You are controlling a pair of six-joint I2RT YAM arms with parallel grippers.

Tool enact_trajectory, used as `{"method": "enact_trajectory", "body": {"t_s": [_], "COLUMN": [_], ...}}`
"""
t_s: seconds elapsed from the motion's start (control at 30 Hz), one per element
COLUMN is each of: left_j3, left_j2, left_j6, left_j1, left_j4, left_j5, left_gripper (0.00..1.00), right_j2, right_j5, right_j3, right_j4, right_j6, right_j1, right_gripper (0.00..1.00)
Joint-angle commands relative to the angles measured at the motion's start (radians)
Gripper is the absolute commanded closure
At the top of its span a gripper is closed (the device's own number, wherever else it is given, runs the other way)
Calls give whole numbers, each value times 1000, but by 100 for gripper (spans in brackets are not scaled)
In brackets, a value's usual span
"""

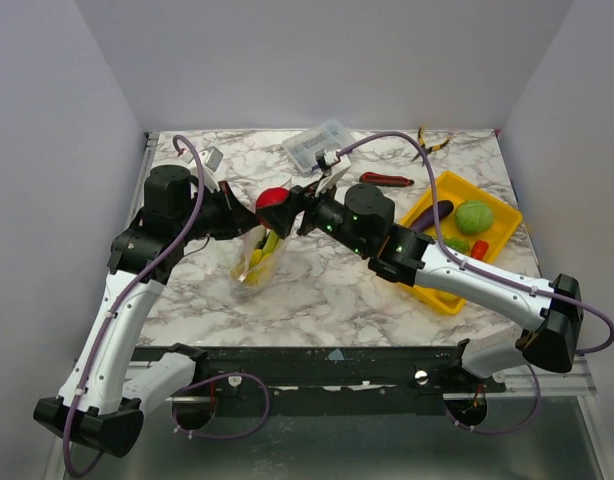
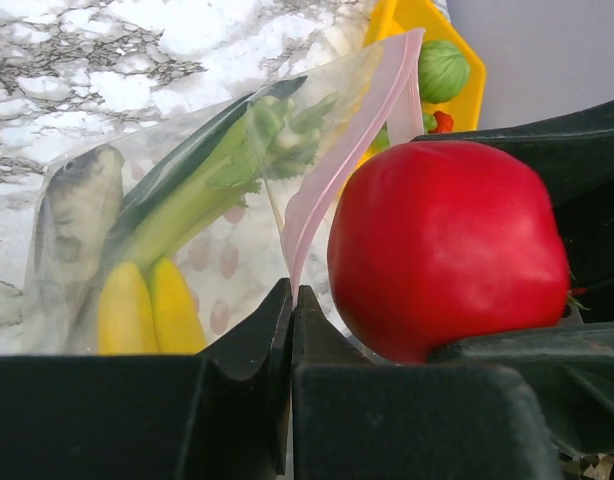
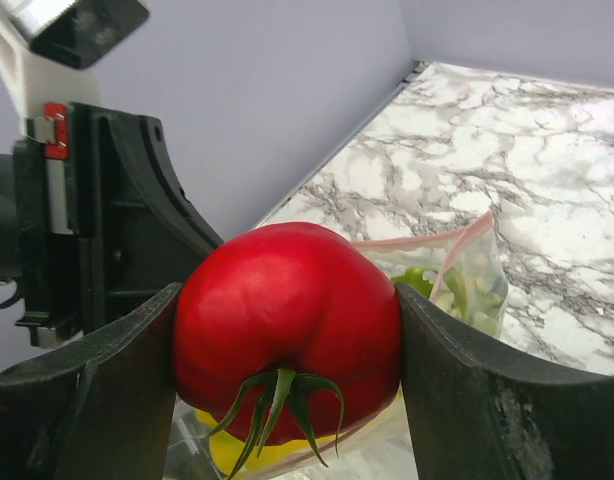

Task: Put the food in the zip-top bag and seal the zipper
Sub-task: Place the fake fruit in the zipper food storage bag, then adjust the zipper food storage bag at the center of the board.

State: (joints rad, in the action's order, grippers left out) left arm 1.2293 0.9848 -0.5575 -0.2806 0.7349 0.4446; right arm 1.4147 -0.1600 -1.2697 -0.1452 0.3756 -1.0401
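Observation:
The clear zip-top bag (image 1: 257,258) hangs over the table with a green-white celery stalk (image 2: 222,170) and yellow pieces (image 2: 152,310) inside. My left gripper (image 2: 293,292) is shut on the bag's pink zipper strip (image 2: 342,160) and holds the mouth up. My right gripper (image 3: 287,345) is shut on the red tomato (image 3: 287,320), held at the bag's mouth; the tomato also shows in the top view (image 1: 274,199) and the left wrist view (image 2: 447,245). A purple eggplant (image 1: 434,213) and a green ball (image 1: 474,216) lie in the yellow tray (image 1: 437,297).
A rigid clear compartment box (image 1: 318,143) stands at the back. A red-handled tool (image 1: 387,180) lies beside it and yellow-handled pliers (image 1: 428,143) lie at the back right. Small green and red pieces (image 1: 467,246) sit in the tray.

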Motion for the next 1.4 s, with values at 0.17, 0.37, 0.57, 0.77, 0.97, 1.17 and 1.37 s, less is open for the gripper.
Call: {"method": "enact_trajectory", "body": {"t_s": [0.17, 0.37, 0.57, 0.77, 0.97, 1.17, 1.37], "left_j3": [19, 15, 0, -1, -2, 1, 237], "left_j2": [-57, -58, -61, -64, -60, -61, -96], "left_j6": [-13, -15, -16, -9, -11, -7, 45], "left_j1": [9, 9, 9, 11, 11, 11, 13], "left_j4": [-5, -5, -11, -8, -14, -2, 195], "left_j5": [-113, -119, -114, -111, -95, -102, -279], "left_gripper": [100, 100, 100, 100, 100, 100, 100], "right_j2": [39, 144, 158, 68, 41, 148, 86], "right_j5": [-69, -77, -131, -302, -181, -57, -84], "right_j3": [-40, -249, -370, -327, -189, -249, -403], "right_j4": [96, 397, 586, 709, 626, 621, 769], "right_j6": [8, 119, 196, 317, 399, 387, 334], "right_j1": [-24, -26, -26, -26, -26, -28, -50], "right_gripper": [33, 0, 0, 7, 25, 47, 100]}}
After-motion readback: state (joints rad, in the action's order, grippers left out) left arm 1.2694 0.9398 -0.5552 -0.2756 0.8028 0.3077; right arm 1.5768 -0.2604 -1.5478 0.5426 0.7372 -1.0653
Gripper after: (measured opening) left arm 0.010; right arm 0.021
